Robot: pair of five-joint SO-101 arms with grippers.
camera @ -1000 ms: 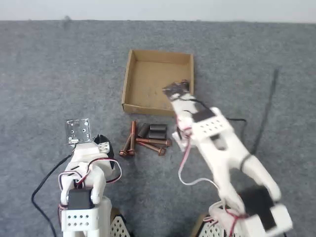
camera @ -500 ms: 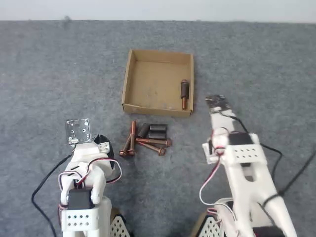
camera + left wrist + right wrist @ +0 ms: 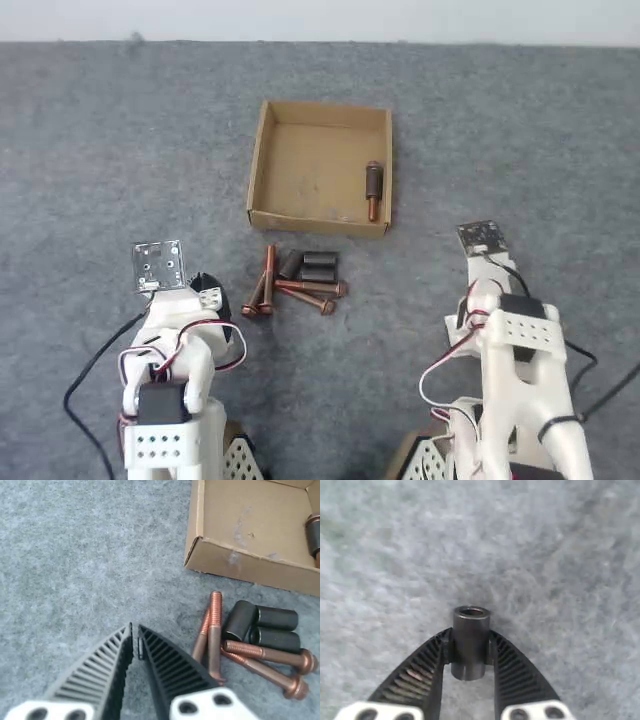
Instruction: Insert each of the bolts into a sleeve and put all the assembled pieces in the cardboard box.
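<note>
Grey carpet [image 3: 120, 130]; my right gripper [image 3: 469, 636] clamps a sleeve [image 3: 470, 622] off the box's [image 3: 256, 170] right corner. Bolts [image 3: 215, 630] lie along the box's near wall, nearer my empty, all-but-closed left gripper [image 3: 135, 627].

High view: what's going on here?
The right gripper is shut on a black sleeve, over the grey carpet away from the cardboard box. The left gripper is shut and empty, beside the pile of four loose bolts and three sleeves in front of the box. One assembled piece lies in the box.
</note>
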